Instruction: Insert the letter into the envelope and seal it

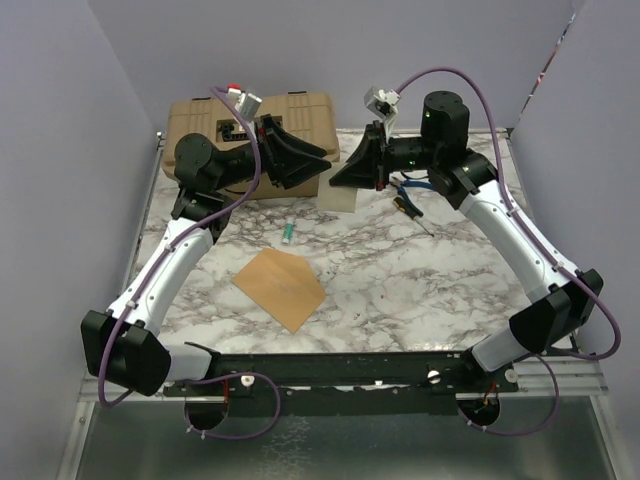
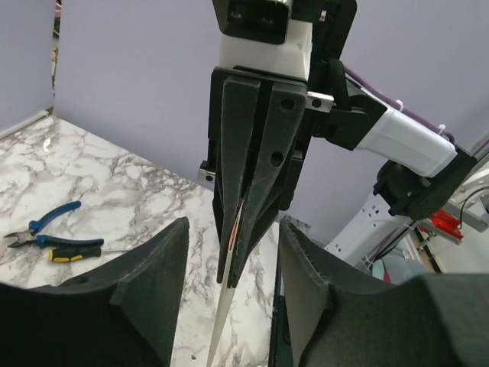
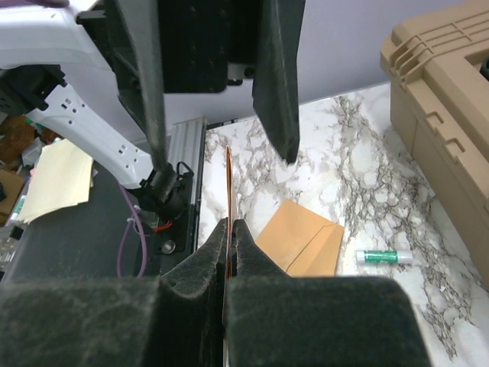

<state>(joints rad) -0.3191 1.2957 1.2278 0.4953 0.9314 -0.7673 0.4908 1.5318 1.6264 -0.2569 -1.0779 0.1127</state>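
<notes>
Beyond the envelope [image 1: 280,287], our right gripper [image 3: 229,228] pinches the letter [image 3: 228,174] edge-on; our left gripper [image 2: 233,229] stands agape around it.

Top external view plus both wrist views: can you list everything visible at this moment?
letter: one, pale peach, held upright near the case
envelope: one, orange-brown, flat on the table, near middle
glue stick: one, green and white, lying between case and envelope
case: one, tan, back left
pliers: one, blue handles, back right
screwdriver: one, yellow and black handle, beside the pliers
table: one, white-grey marble pattern
left gripper: one, black, open, fingers either side of the letter
right gripper: one, black, shut on the letter's edge
</notes>
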